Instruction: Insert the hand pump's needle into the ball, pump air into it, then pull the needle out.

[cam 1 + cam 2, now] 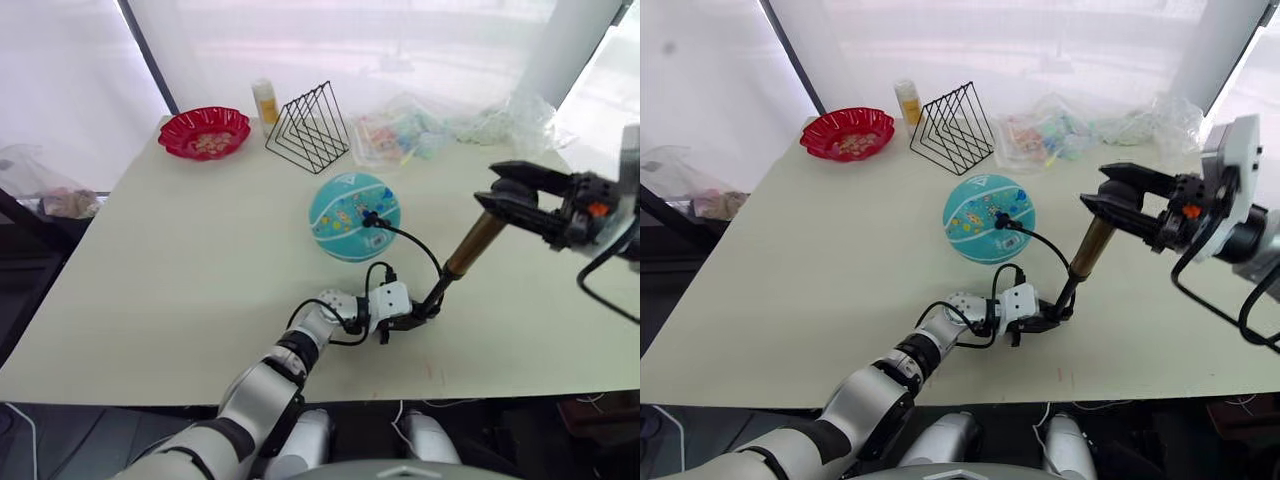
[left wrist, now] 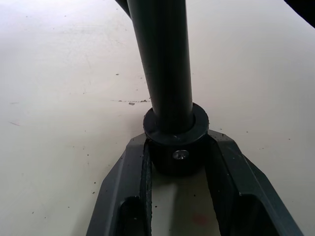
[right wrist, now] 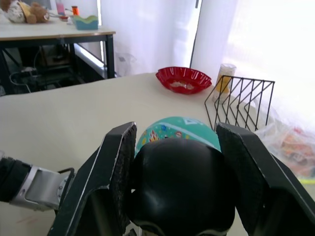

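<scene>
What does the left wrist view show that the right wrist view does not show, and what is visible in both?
Left wrist view: the left gripper clamped on the black base of the hand pump, held above the table.

Right wrist view: the right gripper around the pump's black handle, with the ball behind it, plus the red bowl and the wire rack.

Both: the pump and the pale table.

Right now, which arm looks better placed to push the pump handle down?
The right. Its gripper is already at the handle atop the hand pump; the left gripper is busy holding the pump's base above the table.
</scene>
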{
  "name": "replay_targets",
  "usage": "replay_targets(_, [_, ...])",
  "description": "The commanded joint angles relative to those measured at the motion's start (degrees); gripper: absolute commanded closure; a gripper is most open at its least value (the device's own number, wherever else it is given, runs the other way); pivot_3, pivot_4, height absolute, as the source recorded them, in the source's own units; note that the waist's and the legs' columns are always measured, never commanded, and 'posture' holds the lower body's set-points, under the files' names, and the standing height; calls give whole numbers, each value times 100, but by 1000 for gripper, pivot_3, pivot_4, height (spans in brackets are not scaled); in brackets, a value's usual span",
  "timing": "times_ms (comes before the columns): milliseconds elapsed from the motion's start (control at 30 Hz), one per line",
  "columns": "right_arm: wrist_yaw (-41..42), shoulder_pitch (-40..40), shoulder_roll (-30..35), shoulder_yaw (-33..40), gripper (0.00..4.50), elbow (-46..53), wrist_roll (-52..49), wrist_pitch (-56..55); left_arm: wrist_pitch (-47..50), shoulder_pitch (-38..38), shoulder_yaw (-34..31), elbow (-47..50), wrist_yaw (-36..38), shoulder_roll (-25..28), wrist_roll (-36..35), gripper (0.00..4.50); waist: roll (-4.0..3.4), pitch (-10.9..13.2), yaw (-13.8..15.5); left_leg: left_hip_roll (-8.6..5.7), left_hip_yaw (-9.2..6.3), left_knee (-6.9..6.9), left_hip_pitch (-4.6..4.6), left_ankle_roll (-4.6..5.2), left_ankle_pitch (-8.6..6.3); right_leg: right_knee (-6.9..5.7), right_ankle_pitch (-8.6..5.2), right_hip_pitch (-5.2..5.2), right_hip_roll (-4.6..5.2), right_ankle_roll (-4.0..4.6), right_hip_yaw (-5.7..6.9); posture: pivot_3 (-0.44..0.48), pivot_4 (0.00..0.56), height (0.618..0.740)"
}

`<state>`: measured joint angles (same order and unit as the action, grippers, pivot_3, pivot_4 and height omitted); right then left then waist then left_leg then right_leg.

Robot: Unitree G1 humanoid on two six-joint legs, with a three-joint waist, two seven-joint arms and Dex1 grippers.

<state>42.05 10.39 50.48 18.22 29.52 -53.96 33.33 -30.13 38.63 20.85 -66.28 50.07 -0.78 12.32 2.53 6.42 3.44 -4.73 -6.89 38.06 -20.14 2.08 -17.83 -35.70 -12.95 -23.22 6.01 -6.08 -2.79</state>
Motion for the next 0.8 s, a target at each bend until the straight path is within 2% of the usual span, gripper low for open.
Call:
replay_targets(33, [6, -665, -49, -994, 2397, -508, 1429, -295, 274, -419, 448, -621, 198, 166, 556, 3387, -1, -1, -55, 6, -1, 0, 39, -1, -17, 7, -2, 42, 1, -1, 17, 0, 150, 740])
replay_targets(133, [37, -834, -219, -1341, 2397, -742, 1833, -669, 272, -424, 449, -616, 191, 172, 566, 3387, 4, -21, -142, 8, -8, 0, 68, 7, -32, 15, -20, 78, 1, -28, 26, 0, 150, 740])
replay_targets(300, [37, -1013, -615, -1765, 2397, -1034, 2312, -1136, 281, -422, 421, -610, 183, 188, 557, 3387, -9, -38, -126, 5, -44, 0, 76, 5, -31, 30, -12, 104, 0, -8, 53, 0, 150, 740])
replay_targets(400, [49, -828, -747, -1383, 2397, -858, 2011, -1140, 278, -428, 413, -609, 190, 210, 558, 3387, -54, -20, -122, 3, -80, 0, 72, 2, -32, 33, -13, 115, -1, 14, 87, 0, 150, 740])
replay_targets(567, [68, -371, -604, -689, 2397, -518, 1343, -823, 266, -442, 416, -614, 198, 226, 564, 3387, -104, 27, -122, 0, -102, 4, 53, -2, -28, 36, -14, 113, 1, 13, 114, 0, 150, 740])
replay_targets(633, [38, -66, -440, -325, 2397, -403, 958, -584, 264, -445, 417, -611, 206, 222, 565, 3387, -136, 60, -117, -2, -111, 9, 41, -5, -27, 39, -13, 110, 2, 14, 122, 0, 150, 740])
replay_targets(800, [-133, 669, -15, 388, 2397, -413, 269, -75, 253, -449, 433, -606, 220, 214, 559, 3387, -151, 104, -108, -12, -128, 17, 25, -6, -26, 47, -12, 110, 10, 14, 137, 0, 150, 740])
